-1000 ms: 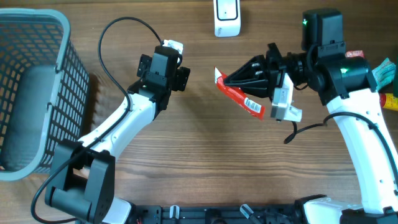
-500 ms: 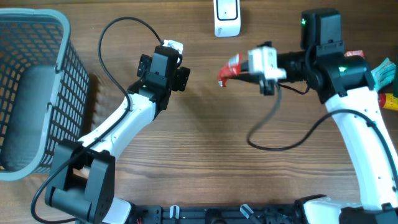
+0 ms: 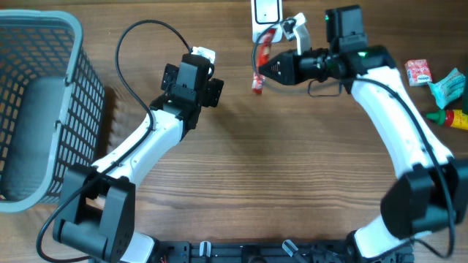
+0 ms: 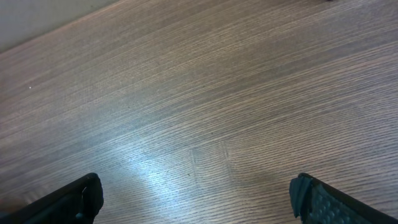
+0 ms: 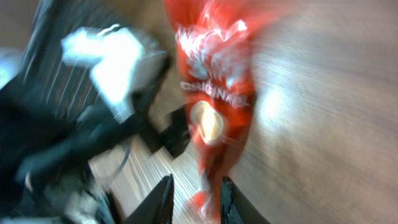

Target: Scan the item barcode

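We look down on a brown wood-grain bench (image 4: 205, 93) with a soft glare near the middle. The left gripper (image 4: 196, 194) shows only two dark fingers (image 4: 326, 202), one in each lower corner, spread wide apart.

**A:** What carries everything?

**B:** A brown wooden table (image 3: 292, 168), its grain running crosswise. The left wrist view shows that same wood (image 4: 205, 93) with a pale sheen of light on it.

**A:** And what lies on it?

**B:** A grey mesh basket (image 3: 86, 88) stands at the left edge. A white scanner (image 3: 266, 11) sits at the top edge, partly cut off. At the far right is a small red-and-white packet (image 3: 418, 71), with a teal packet (image 3: 447, 85) just beside it. Below those, a yellow and red item (image 3: 457, 118) is cut by the frame.

**A:** The red sachet (image 3: 258, 69) next to the scanner?

**B:** It's blurred, but it is up at the right gripper, not resting on the wood.
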### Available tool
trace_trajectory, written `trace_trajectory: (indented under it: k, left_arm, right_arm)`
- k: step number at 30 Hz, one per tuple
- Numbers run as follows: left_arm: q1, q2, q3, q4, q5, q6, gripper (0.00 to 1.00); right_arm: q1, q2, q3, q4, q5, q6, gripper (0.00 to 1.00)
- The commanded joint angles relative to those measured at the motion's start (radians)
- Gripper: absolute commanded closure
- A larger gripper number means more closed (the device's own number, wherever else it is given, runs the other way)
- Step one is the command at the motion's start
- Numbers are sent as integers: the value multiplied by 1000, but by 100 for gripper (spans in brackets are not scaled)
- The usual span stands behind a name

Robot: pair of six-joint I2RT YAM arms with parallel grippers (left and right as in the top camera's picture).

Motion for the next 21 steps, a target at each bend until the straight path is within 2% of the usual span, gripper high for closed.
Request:
trace_trajectory:
  k: [1,3,8,10,11,13,16,19,21]
  left_arm:
    - [5,-29,6,2,-6,11,0]
    - [5,-29,6,2,-6,11,0]
    - [5,-29,6,2,-6,11,0]
    - [5,-29,6,2,-6,11,0]
    - [5,-29,6,2,-6,11,0]
    - [5,-29,6,2,-6,11,0]
    - [5,-29,6,2,-6,11,0]
    - [5,-29,6,2,-6,11,0]
    - [5,-29,6,2,-6,11,0]
  right_arm:
    - [3,88,-1,39,142,464,90]
    - [3,130,-1,71,182,560,95]
    - [3,195,-1,166,169,568,96]
    - [3,195,-1,166,169,560,76]
    - [6,193,-1,166,169,549,71]
    - [15,193,-1,192,204,441,62]
    - [55,198,-1,190,416,243,37]
    - [100,218,-1,191,522,186,25]
    - [128,236,-1,198,520,172,24]
